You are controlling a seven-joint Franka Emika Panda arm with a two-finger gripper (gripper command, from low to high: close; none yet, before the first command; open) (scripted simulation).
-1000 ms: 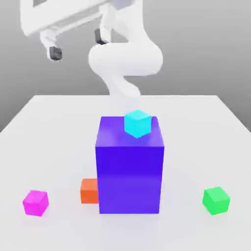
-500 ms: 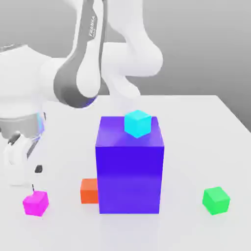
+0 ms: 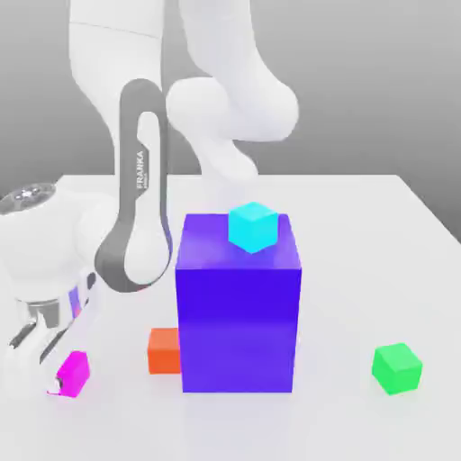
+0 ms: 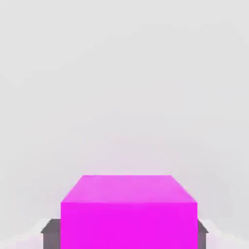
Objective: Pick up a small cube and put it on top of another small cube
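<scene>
The Panda arm has swung down from high above the scene to the white surface (image 3: 360, 225), and its gripper (image 3: 56, 383) now sits at the small magenta-pink cube (image 3: 74, 373) near the front corner on the exterior view's left. A second ago the hand hung well overhead with its fingers spread wide; half a second ago it was lowering beside the cube; now the fingers have drawn in around it. In the hand view the magenta cube (image 4: 129, 211) sits squarely between two dark pads (image 4: 50, 233), one at each flank, pressed close against its sides, so the fingers read as clamped on the cube. The cube itself appears to rest on the surface in much the same spot as before, not yet lifted. The rest of the layout is unchanged: the big blue-purple block (image 3: 239, 311) stands mid-surface with a cyan cube (image 3: 252, 226) on its top, a small orange cube (image 3: 164, 350) sits tight against its base, and a small green cube (image 3: 397, 367) lies well apart on the exterior view's right. With the grasp apparently made, the pick-up half of the job looks ready to begin; the carry to another small cube and the stacking remain to be done.
</scene>
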